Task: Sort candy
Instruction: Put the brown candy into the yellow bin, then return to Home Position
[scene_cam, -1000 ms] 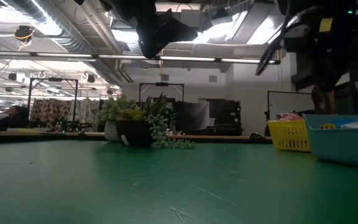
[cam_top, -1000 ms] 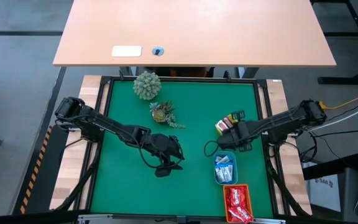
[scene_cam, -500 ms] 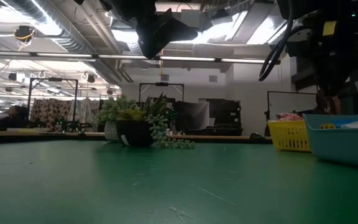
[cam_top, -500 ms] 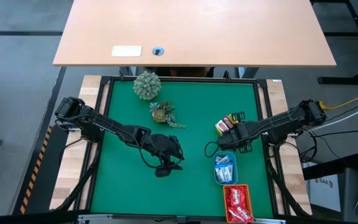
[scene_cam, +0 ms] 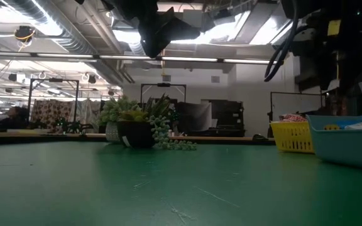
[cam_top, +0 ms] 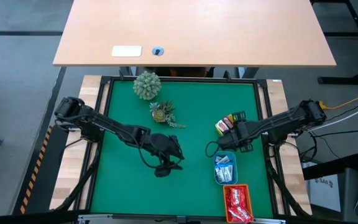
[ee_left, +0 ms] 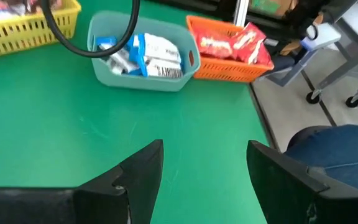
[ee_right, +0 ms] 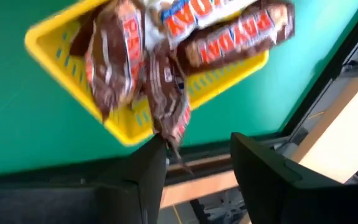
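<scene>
High view: plants (cam_top: 161, 112) behind left arm (cam_top: 114, 131)

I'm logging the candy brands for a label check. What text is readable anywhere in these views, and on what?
"PAYDAY": on a brown bar in the yellow tray, right wrist view.
"PAY...": partly visible on another brown bar there.
Blue-and-white wrappers in the blue tray: print too blurred.
Red packets: white lettering unreadable.
</scene>
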{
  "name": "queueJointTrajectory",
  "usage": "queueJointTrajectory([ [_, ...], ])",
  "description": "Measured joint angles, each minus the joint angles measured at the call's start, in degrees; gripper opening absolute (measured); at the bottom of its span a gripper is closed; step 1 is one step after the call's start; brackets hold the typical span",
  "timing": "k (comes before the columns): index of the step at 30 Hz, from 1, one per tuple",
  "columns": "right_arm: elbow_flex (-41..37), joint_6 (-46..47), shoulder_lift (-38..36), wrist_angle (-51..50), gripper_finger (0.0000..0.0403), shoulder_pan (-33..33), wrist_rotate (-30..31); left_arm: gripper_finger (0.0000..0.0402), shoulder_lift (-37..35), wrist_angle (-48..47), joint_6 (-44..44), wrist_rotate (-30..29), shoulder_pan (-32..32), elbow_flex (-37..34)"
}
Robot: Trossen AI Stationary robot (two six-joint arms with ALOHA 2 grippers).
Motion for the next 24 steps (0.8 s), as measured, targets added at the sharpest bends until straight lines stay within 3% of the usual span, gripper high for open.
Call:
queueJointTrajectory([
  [3, 2.71, 0.42, -0.04, -4.12, 0.0176, 0.01, -1.1, 0.0223, -1.5, -0.15, 0.02, -0.06, 0.17, 0.0],
  [13, 16.32, 1.82, -2.9, -3.75, 0.0175, 0.01, -3.08, 0.0223, -11.21, -5.96, 0.09, -1.4, 0.66, 0.0],
  [24, 33.32, 2.78, -4.68, -3.8, 0.0175, 0.05, -9.76, 0.0223, -32.45, -24.27, 0.01, -11.98, 0.77, 0.0],
])
